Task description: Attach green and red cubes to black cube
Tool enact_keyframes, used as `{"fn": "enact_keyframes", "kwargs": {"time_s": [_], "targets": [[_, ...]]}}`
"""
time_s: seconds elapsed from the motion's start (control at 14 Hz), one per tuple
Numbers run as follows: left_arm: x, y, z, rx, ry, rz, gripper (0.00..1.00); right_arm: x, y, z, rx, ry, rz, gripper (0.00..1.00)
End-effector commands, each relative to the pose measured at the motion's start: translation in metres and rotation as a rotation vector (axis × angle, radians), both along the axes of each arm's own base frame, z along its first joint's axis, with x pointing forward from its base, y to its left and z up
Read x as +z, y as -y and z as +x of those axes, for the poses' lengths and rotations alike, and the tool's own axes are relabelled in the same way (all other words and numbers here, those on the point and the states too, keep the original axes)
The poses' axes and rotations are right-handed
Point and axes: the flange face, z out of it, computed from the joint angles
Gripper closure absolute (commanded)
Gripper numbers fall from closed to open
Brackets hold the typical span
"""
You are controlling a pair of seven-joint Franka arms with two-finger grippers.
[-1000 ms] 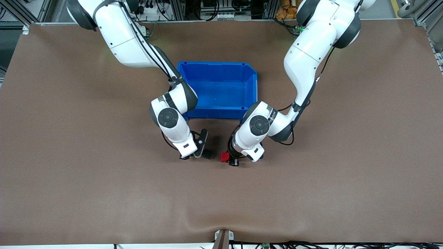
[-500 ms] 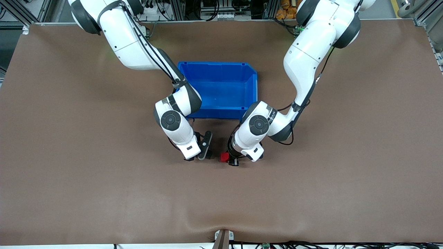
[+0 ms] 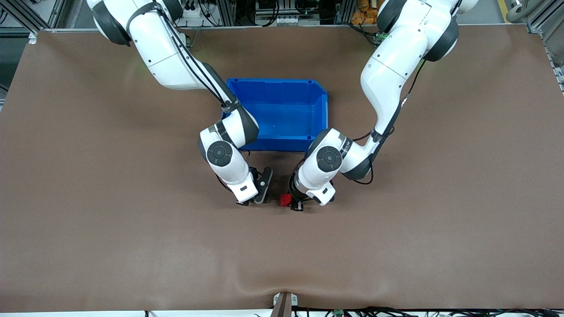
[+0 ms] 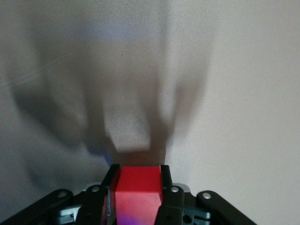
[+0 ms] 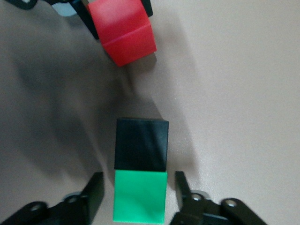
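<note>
My left gripper [image 3: 294,205] is shut on the red cube [image 3: 284,200] and holds it low at the table; the left wrist view shows the red cube [image 4: 138,187] clamped between the fingers of this gripper [image 4: 138,171]. My right gripper [image 3: 260,198] is open, low at the table beside the red cube, toward the right arm's end. In the right wrist view the green cube [image 5: 140,197] lies between the spread fingers of my right gripper [image 5: 138,180], untouched, joined to the black cube [image 5: 141,143]. The red cube [image 5: 123,29] is a short gap away from the black one. Green and black cubes are hidden in the front view.
A blue bin [image 3: 282,82] stands on the brown table, farther from the front camera than both grippers. Its inside looks bare. Both arms' wrists hang over the table just in front of the bin.
My right gripper has moved toward the red cube and now covers the black cube in the front view. The left gripper with the red cube has barely moved.
</note>
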Motion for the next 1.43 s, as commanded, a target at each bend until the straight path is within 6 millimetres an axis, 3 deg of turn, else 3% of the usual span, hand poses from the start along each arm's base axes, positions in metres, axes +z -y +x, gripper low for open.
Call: {"fn": "enact_keyframes", "kwargs": {"time_s": [0.0, 0.21, 0.43, 0.64, 1.0, 1.14, 1.36], "targets": [[0.003, 0.006, 0.0, 0.036, -0.009, -0.005, 1.0, 0.008, 0.001, 0.01, -0.032, 0.007, 0.027, 0.0], [0.003, 0.01, -0.003, 0.052, -0.016, -0.007, 1.0, 0.045, 0.009, 0.019, -0.047, 0.027, 0.045, 0.0], [0.006, 0.016, -0.006, 0.046, -0.014, -0.012, 1.0, 0.099, 0.044, 0.034, -0.098, -0.007, 0.039, 0.0], [0.007, 0.017, -0.006, 0.042, -0.01, -0.013, 1.0, 0.168, 0.118, 0.052, -0.184, -0.063, 0.021, 0.0], [0.005, 0.019, -0.008, 0.029, -0.013, -0.013, 1.0, 0.263, 0.257, 0.068, -0.363, -0.061, 0.036, 0.0], [0.003, 0.025, -0.013, 0.02, -0.016, -0.013, 1.0, 0.293, 0.318, 0.066, -0.445, -0.064, 0.041, 0.0], [-0.004, 0.027, -0.016, -0.001, -0.018, -0.007, 1.0, 0.339, 0.385, 0.046, -0.552, -0.08, 0.045, 0.0]]}}
